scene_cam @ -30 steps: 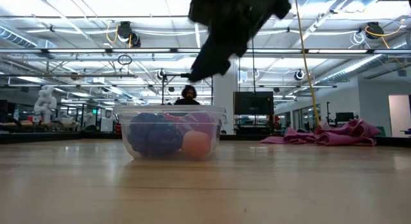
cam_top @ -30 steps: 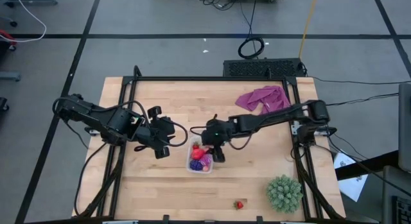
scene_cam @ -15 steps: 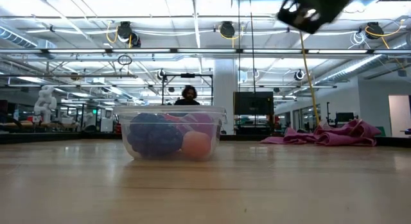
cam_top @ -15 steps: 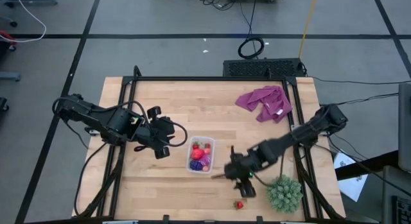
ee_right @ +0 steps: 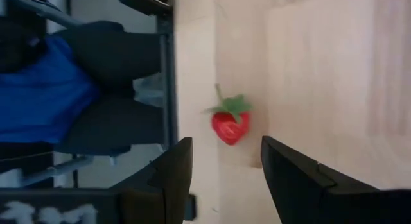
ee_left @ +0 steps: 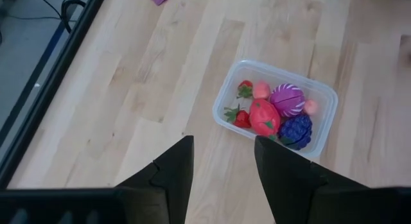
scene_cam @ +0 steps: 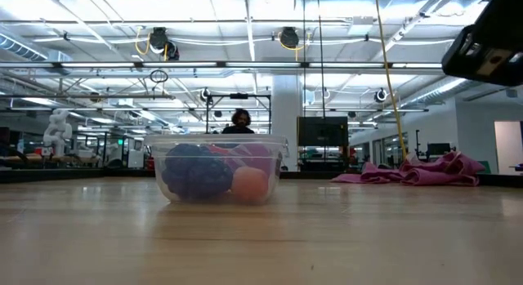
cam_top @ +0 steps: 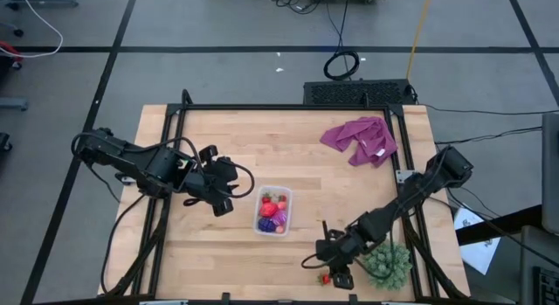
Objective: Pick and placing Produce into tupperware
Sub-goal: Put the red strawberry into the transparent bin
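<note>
Pale wooden table (cam_top: 227,253), bright hall

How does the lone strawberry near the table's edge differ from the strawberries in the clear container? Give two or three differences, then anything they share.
Place: the lone strawberry lies on bare wood by the table's near edge; the container strawberries sit inside the tupperware.
Company: the lone strawberry has nothing touching it; the container strawberries are packed beside the grape bunch and other fruit.
Attention: the right gripper hovers by the lone strawberry, fingers apart; none is at the container strawberries.
Shared: red bodies, green leafy tops.
</note>
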Robot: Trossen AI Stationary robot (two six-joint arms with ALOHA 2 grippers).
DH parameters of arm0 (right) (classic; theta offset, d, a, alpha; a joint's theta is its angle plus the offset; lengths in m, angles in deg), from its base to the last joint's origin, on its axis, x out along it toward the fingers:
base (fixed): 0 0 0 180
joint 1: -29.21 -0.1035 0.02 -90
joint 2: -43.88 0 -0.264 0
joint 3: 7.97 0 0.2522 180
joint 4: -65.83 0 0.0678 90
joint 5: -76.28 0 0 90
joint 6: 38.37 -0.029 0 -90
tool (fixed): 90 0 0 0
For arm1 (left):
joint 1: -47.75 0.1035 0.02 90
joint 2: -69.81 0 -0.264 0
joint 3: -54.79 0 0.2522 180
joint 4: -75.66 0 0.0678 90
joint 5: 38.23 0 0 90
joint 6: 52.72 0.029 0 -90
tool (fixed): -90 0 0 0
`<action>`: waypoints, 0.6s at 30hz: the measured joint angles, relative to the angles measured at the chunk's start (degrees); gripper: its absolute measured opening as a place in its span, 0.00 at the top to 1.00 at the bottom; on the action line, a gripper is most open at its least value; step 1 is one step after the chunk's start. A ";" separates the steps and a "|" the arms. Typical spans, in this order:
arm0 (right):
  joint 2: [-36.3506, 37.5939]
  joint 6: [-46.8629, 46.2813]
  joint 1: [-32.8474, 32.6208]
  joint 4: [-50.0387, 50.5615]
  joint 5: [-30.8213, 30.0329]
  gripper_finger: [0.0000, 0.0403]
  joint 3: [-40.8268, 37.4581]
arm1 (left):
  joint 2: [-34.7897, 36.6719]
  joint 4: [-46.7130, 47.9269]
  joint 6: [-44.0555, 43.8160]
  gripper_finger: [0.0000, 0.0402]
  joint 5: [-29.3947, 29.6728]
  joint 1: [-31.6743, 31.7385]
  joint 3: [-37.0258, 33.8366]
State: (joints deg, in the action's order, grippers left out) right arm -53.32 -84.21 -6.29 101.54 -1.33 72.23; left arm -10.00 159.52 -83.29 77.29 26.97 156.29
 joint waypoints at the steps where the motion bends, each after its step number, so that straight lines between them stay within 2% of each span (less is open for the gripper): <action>1: 0.00 0.02 -0.22 -1.20 0.03 0.56 -0.27 | 0.00 -0.01 -0.02 0.58 -0.01 0.00 0.00; 7: 0.04 0.27 -1.13 -4.57 -0.43 0.56 -1.61 | 0.00 -0.03 -1.17 0.58 -0.04 0.00 0.00; 12: 0.04 3.80 -2.58 -4.05 -4.56 0.57 -1.97 | 0.00 -0.06 -0.93 0.58 -0.02 0.00 0.00; 18: -0.30 4.70 -4.22 -3.71 -6.52 0.61 -1.97 | 0.00 -0.06 -0.87 0.58 -0.01 0.00 0.00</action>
State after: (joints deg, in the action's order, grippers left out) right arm -53.63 -79.51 -10.51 97.83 -7.85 70.26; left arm -10.00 159.46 -84.16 77.28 26.97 156.29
